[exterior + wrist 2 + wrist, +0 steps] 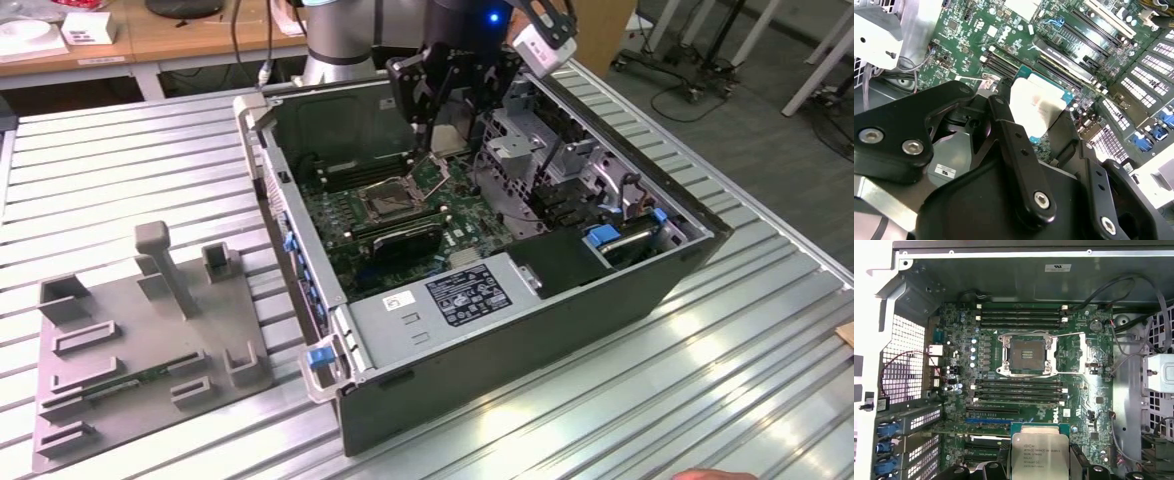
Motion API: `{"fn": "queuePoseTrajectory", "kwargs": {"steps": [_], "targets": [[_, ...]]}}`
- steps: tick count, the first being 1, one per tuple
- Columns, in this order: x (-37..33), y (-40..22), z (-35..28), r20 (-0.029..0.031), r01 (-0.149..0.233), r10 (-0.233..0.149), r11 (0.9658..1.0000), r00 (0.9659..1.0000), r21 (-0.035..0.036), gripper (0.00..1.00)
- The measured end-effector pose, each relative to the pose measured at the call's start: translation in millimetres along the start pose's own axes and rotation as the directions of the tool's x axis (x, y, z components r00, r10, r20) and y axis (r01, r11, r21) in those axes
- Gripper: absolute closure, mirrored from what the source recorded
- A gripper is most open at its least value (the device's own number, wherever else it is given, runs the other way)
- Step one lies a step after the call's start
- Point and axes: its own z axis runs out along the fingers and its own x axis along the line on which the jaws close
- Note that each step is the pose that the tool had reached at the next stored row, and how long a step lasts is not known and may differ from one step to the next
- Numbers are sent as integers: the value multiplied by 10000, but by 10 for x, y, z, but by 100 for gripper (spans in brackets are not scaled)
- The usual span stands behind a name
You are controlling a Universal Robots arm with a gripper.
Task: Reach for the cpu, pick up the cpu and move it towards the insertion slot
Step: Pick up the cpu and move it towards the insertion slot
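The cpu [1039,452], a flat square chip with a silvery face and thin green rim, hangs above the green motherboard [1089,390] inside the open computer case. My gripper [1039,462] is shut on it, one black finger on each side edge. In the second wrist view the cpu [1036,105] sits between the fingers [1004,125]. The insertion slot [1026,355], a shiny metal frame with a dark centre, lies open some way ahead of the chip. In the exterior view the gripper [443,140] holds the cpu [454,128] above and behind the insertion slot [387,200].
Black memory slots [1019,315] flank the socket on both sides. Case walls [534,340], drive bays [587,190] and cables [1134,295] surround the board. A grey plastic tray [134,350] with upright pegs sits on the slatted metal table at the exterior view's left.
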Motion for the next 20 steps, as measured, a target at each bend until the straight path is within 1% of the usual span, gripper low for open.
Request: {"fn": "queuePoseTrajectory", "kwargs": {"steps": [5,6,20], "targets": [[-26,-1,0,0,-1,1,10000,10000,0,46],[-175,-3,3,-1,-1,1,10000,10000,0,46],[-250,-5,4,0,0,0,10000,10000,0,46]]}}
